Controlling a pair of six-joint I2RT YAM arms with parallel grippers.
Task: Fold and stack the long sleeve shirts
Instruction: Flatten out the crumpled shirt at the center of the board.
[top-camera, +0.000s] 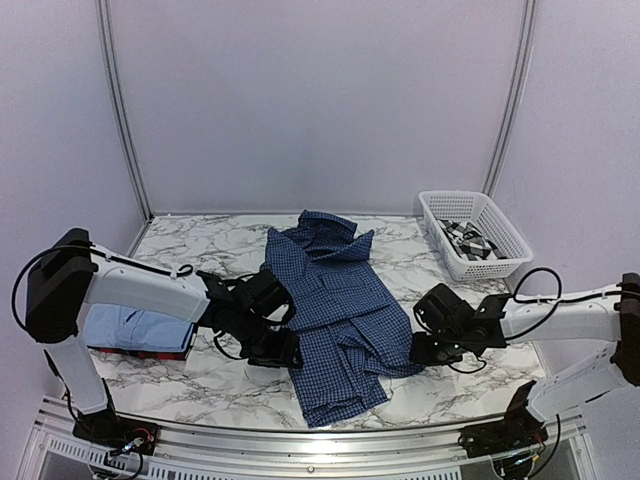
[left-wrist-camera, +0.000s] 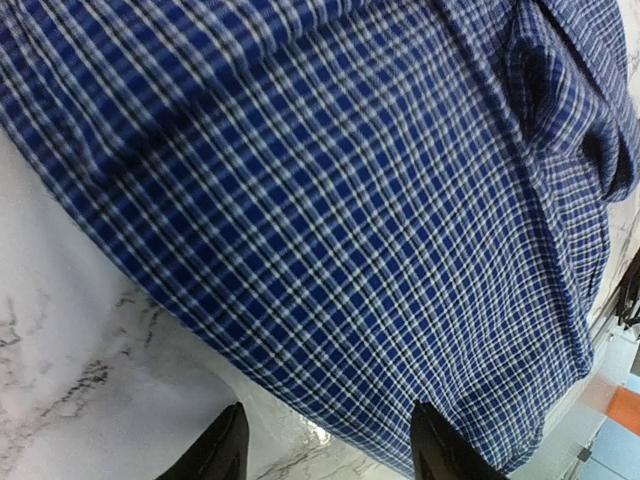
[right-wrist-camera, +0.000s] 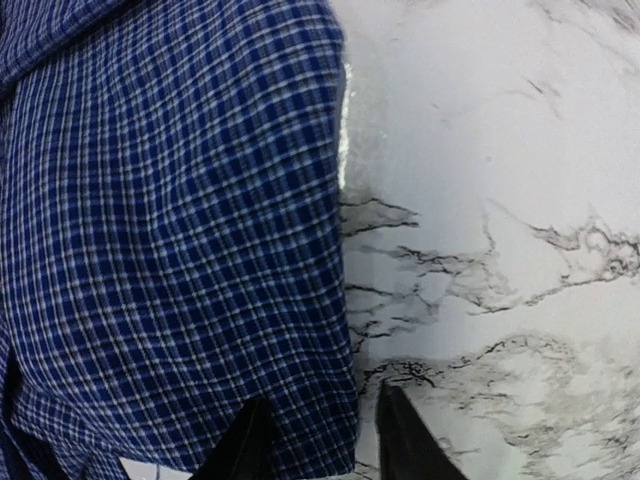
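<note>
The navy shirt (top-camera: 335, 320) lies spread mid-frame on the tabletop (top-camera: 200, 385). The left end effector (left-wrist-camera: 328, 410) is spread at its left edge. The right end effector (right-wrist-camera: 322, 395) is also apart and straddles the right hem without pinching it. At left, a light blue shirt (top-camera: 135, 325) lies on a red shirt (top-camera: 140, 352). At upper right, a checked shirt (top-camera: 468, 238) sits in the basket (top-camera: 500, 262).

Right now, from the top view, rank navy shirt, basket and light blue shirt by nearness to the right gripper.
1. Navy shirt, centre, at the right gripper.
2. Basket, back right.
3. Light blue shirt, far left.
</note>
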